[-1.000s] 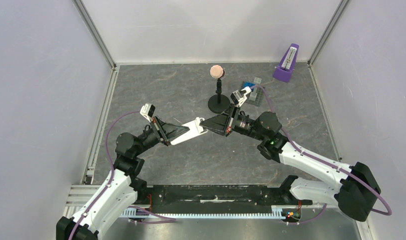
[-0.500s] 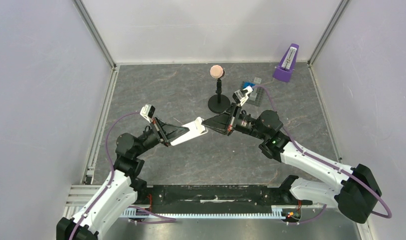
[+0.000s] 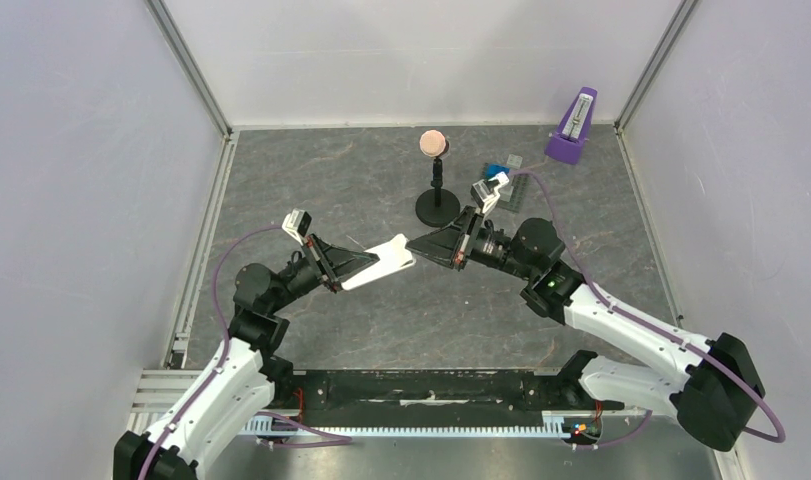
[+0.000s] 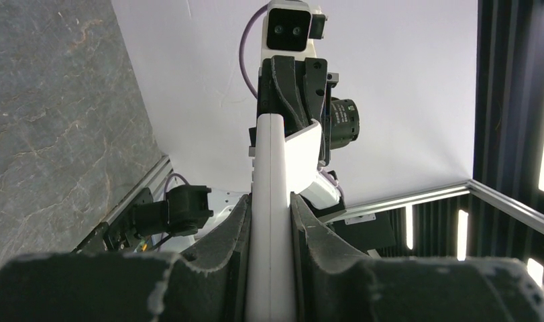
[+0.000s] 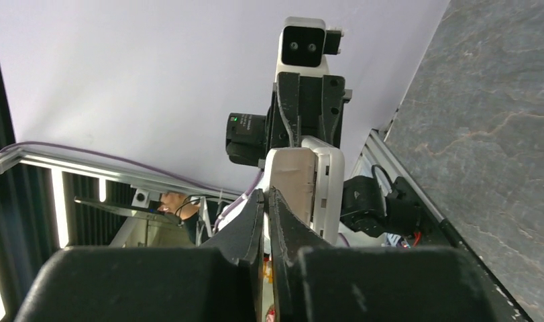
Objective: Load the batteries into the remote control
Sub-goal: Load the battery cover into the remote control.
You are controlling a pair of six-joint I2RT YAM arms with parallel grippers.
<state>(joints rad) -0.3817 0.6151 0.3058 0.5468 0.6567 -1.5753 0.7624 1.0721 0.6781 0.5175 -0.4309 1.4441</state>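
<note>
Little changed: your left jaws still clamp the remote control (image 3: 386, 260); right jaws, pinched shut, hover at its 1 o'clock. No progress.

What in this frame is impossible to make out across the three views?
- Batteries: seen in no view; too small for the top view, or hidden by fingers.
- Right gripper: shut in the right wrist view; its own fingers hide anything pinched between them.
- Remote control: edge-on in the left wrist view, clamped in the left gripper, so its button face is hidden.
</note>
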